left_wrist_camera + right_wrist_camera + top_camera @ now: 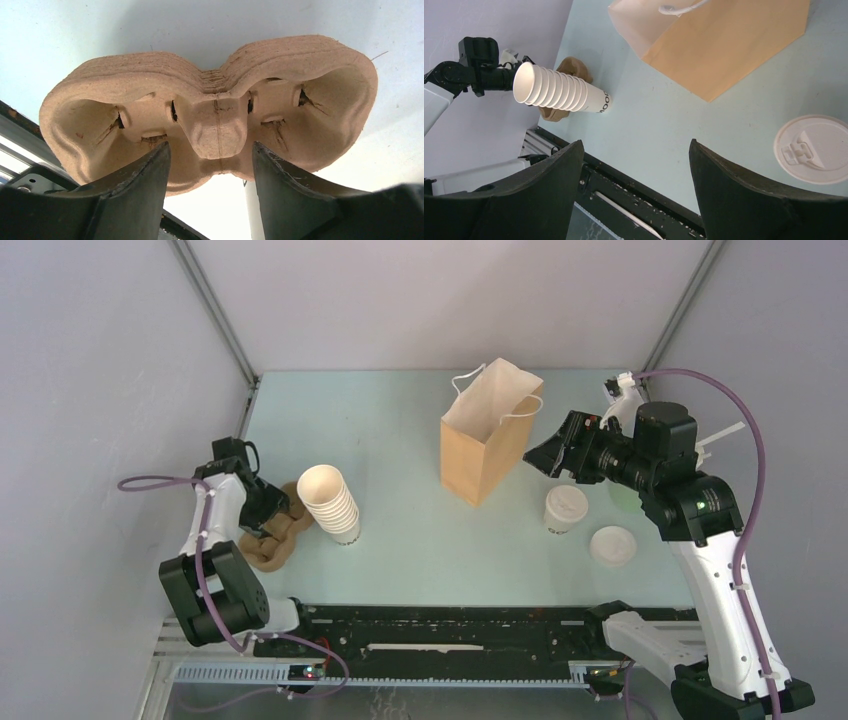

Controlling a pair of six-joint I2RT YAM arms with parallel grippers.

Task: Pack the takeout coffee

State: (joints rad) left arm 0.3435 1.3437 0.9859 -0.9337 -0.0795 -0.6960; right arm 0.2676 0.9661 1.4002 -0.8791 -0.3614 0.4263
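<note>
Left hand (pixel 210 146): fingers apart, astride the centre ridge of the stacked pulp cup carriers (pixel 215 75), not visibly pinching it; the carriers rest on the worktop (pixel 400 440). Right hand (pixel 635 142): spread wide, empty, hovering at 3 o'clock of the brown paper bag (pixel 485 445). Takeout coffee (pixel 566 508) stands upright and lidded on the worktop, at 5 o'clock of that hand and 4 o'clock of the bag, apart from both. Loose white lid (pixel 612 545) lies at 4 o'clock of the coffee. Nested cup stack (pixel 330 502) stands just beside the carriers, at their 2 o'clock.
</note>
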